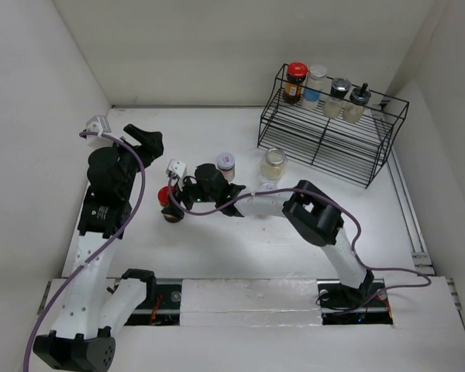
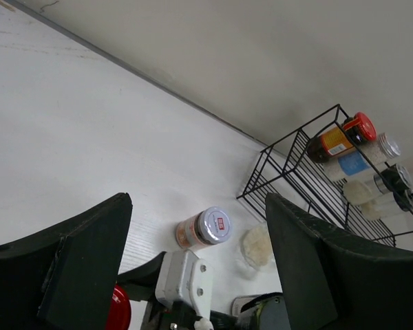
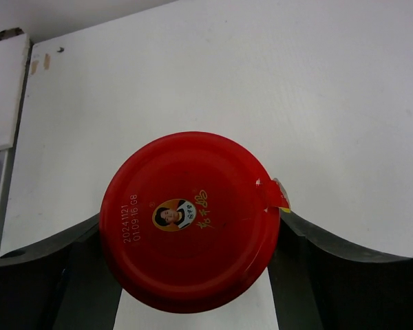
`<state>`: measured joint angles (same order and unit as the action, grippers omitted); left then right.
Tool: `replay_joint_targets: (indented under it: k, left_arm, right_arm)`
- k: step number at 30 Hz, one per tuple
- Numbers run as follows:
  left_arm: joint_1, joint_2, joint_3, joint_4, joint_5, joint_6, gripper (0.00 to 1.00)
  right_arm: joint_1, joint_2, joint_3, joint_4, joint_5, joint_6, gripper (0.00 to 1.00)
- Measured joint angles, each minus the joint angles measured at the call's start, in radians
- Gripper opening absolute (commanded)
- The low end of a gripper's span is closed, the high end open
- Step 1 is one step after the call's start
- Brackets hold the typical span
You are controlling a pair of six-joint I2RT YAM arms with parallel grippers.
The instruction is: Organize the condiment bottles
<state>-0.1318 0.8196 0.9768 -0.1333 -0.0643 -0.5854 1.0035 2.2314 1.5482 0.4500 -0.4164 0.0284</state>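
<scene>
My right gripper [image 1: 173,203] is shut on a red-lidded jar of dark sauce [image 1: 167,197] at the table's left middle. In the right wrist view the red lid [image 3: 189,220] fills the gap and both fingers [image 3: 41,275] press its sides. My left gripper [image 1: 148,140] is open and empty, held above and behind that jar. A silver-lidded orange spice jar [image 1: 225,164] and a pale jar [image 1: 273,164] stand on the table; both show in the left wrist view [image 2: 205,229] [image 2: 258,245]. A second red-lidded jar [image 1: 295,80], a white-capped blue-label jar [image 1: 315,84] and two more jars [image 1: 339,96] stand on the rack's top shelf.
The black wire rack [image 1: 325,143] stands at the back right, with its lower shelves bare. White walls close in the table at the left, back and right. The right arm [image 1: 310,213] stretches leftward across the table's middle.
</scene>
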Motion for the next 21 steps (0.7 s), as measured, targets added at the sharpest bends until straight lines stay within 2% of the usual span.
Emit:
replay_joint_targets:
  k: [5, 8, 11, 17, 21]
  left_arm:
    - [0.000, 0.000, 0.000, 0.001, 0.013, 0.000, 0.74]
    - [0.000, 0.003, 0.000, 0.002, 0.027, 0.000, 0.74]
    - [0.000, 0.004, 0.000, 0.003, 0.048, 0.000, 0.74]
    - [0.000, 0.004, 0.000, 0.014, 0.085, 0.000, 0.74]
    - [0.000, 0.004, 0.000, 0.026, 0.106, 0.000, 0.74]
  right_arm:
    - [-0.011, -0.140, -0.162, 0.003, 0.002, 0.022, 0.55]
    - [-0.042, -0.298, -0.275, -0.002, 0.002, 0.032, 0.55]
    - [-0.122, -0.474, -0.333, -0.004, 0.008, 0.040, 0.54]
    - [-0.455, -0.805, -0.347, -0.026, 0.177, 0.017, 0.54]
    - [-0.696, -0.903, -0.296, -0.113, 0.352, -0.010, 0.54]
